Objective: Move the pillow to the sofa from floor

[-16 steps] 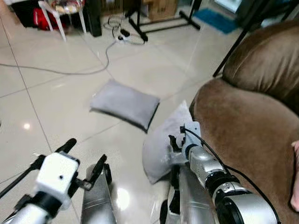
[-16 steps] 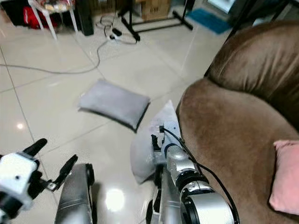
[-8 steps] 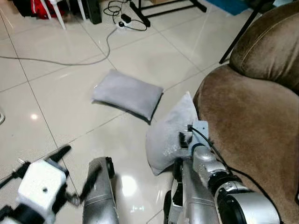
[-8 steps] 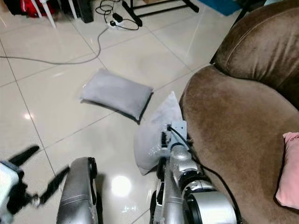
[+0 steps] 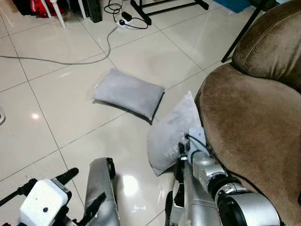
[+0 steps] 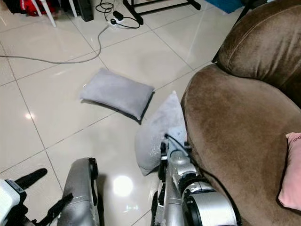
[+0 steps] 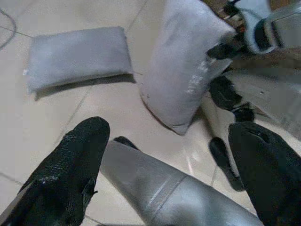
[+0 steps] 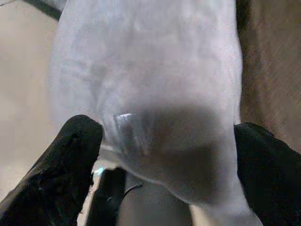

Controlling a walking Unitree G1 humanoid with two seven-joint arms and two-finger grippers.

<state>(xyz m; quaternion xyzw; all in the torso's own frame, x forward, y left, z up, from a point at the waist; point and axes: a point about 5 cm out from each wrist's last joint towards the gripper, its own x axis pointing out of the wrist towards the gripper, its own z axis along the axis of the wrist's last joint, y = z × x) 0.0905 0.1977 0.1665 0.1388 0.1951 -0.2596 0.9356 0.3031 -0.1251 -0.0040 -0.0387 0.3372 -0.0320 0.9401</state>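
A: Grey fabric, item one: pillow (image 5: 171, 134), standing on one corner on the tiled floor (image 5: 56, 117), leaning against the front of the brown sofa (image 5: 249, 136). Its lower end touches the tiles at about 6 o'clock of its own body; its peak points to 12.

B: Held?

A: Right gripper (image 8: 164, 155), fingers spread wide, one black finger (image 8: 70, 155) to each side of the pillow's lower half. The fabric sits between them; whether the pads press it, cannot tell.

B: Item two?

A: Second grey pillow (image 5: 128, 93), lying flat on the floor, at about 10 o'clock from the first, apart from it.

B: Left arm?

A: Left gripper (image 7: 169, 155), well above the floor at about 8 o'clock from the standing pillow, fingers (image 7: 70, 169) wide apart with nothing between them.

B: Sundries?

A: Pink cushion (image 6: 291, 174) on the sofa seat at 3 o'clock. White cable (image 5: 70, 59) across the tiles at 11 o'clock, running to a power strip (image 5: 123, 23)
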